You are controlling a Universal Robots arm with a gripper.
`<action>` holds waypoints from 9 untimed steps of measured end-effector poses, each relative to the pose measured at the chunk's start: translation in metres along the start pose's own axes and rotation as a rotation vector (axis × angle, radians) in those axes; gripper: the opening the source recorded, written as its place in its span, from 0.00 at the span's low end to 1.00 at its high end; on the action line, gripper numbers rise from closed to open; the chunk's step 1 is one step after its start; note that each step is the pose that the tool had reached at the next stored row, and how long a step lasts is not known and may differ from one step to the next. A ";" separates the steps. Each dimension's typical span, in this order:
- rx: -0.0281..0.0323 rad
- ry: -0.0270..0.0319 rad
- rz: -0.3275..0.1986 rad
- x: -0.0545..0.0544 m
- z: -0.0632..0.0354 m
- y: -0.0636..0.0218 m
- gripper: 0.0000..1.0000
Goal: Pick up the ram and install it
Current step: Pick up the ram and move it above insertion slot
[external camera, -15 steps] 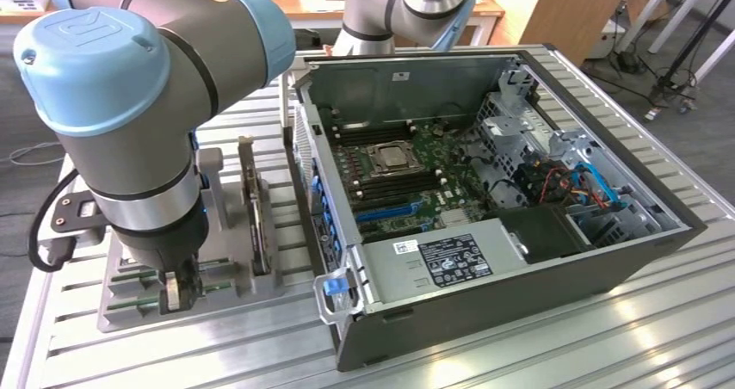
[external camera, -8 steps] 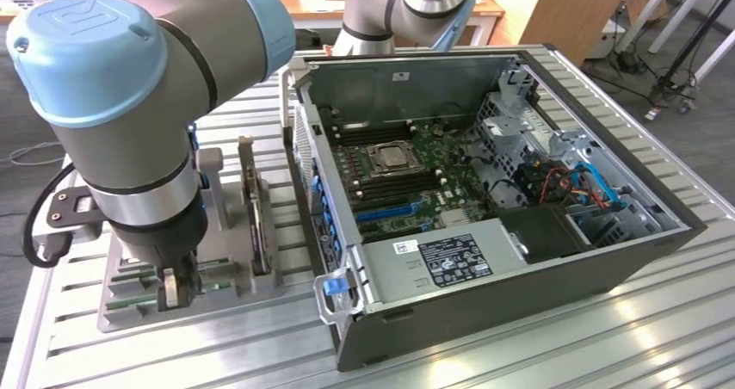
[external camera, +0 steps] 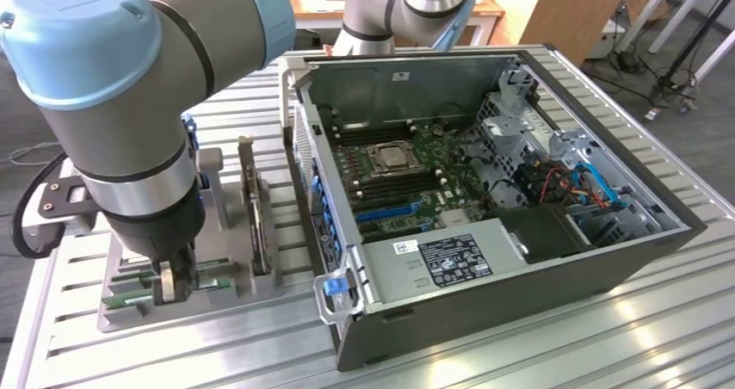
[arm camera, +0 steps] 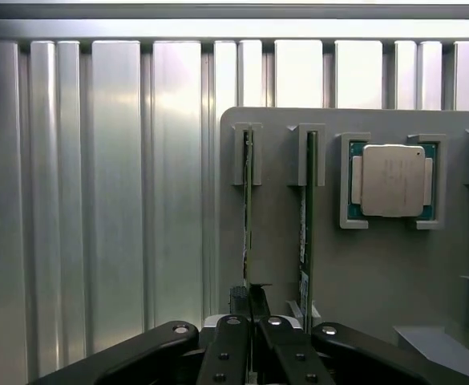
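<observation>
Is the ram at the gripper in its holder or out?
In: the ram stands on edge in the grey holder, gripper shut on it.

A grey holder tray (arm camera: 378, 273) lies under my jaws on the ribbed metal tabletop (arm camera: 114, 200). Ahead of my jaws and off to one side, a square silver processor (arm camera: 392, 180) sits flat in its pocket on that tray. Well apart from my jaws stands an open computer case (external camera: 643, 260), its green motherboard (external camera: 442, 187) exposed.

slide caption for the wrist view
Black pincer shut on a thin green ram stick standing on edge in its grey holder tray
</observation>
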State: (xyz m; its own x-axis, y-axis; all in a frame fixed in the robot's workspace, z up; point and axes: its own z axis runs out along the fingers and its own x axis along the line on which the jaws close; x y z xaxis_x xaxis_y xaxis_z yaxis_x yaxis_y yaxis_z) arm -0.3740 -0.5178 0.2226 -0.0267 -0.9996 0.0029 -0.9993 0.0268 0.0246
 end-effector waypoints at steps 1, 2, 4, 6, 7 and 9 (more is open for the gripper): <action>0.0000 -0.0001 0.000 0.000 -0.0021 0.0000 0.11; 0.0000 -0.0001 0.000 0.000 -0.0045 0.0001 0.11; 0.0000 -0.0001 0.000 0.000 -0.0100 0.0002 0.11; 0.0001 -0.0001 0.000 0.000 -0.0154 0.0002 0.11; 0.0000 0.0000 0.000 0.000 -0.0182 0.0002 0.11; 0.0000 -0.0001 0.000 0.000 -0.0230 0.0003 0.11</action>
State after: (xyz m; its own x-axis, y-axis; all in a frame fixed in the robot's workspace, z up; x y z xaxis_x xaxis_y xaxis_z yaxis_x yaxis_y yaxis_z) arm -0.3737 -0.5178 0.2457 -0.0267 -0.9996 0.0028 -0.9993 0.0267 0.0246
